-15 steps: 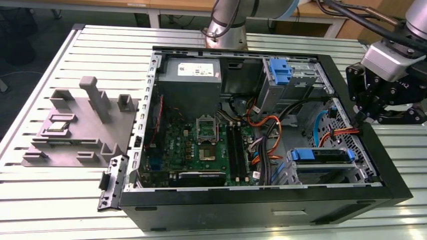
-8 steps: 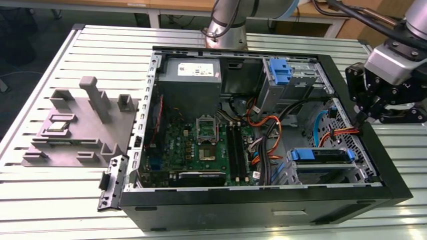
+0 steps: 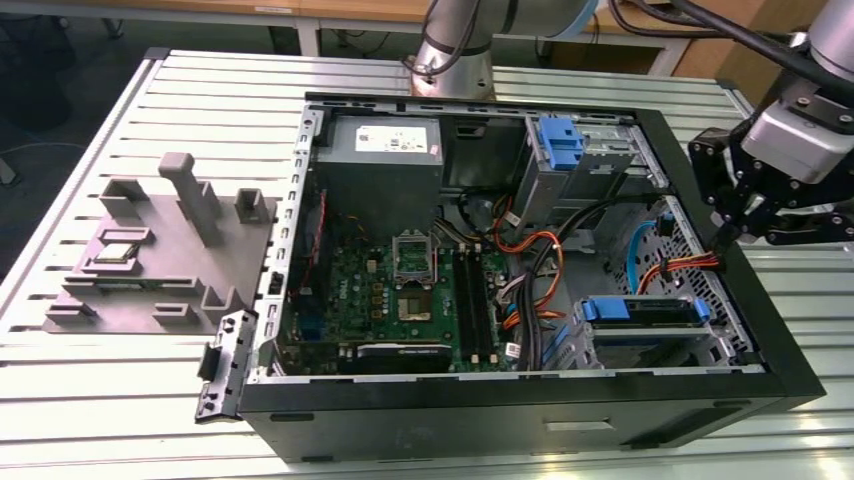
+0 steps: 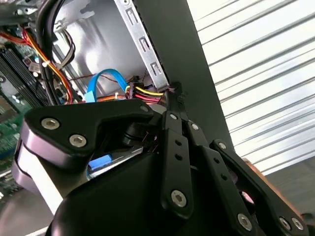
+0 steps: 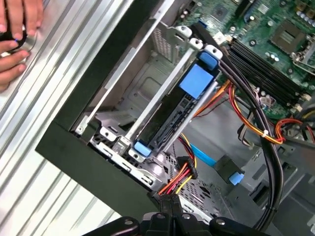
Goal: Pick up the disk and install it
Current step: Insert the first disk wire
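We see the disk (image 3: 643, 312) seated in the case's (image 3: 747, 300) lower-right bay. The tool (image 3: 725, 238), fingers together and holding the coloured cables, hovers at the case's right wall.

no legible txt, PSU label (image 3: 383, 137) unreadable

My disk (image 3: 643, 312) sits inside the open computer case, seated in the drive bay at the near corner on the exterior view's right, close to the case's front wall. It stands on edge in the metal cage, its blue carrier bracket wrapped along its edges, with blue tabs at both ends and a broad blue pad on the upper edge. In the first wrist view the disk (image 5: 170, 115) looks long, dark and narrow between silver rails, with red, yellow and orange cables just beside it.
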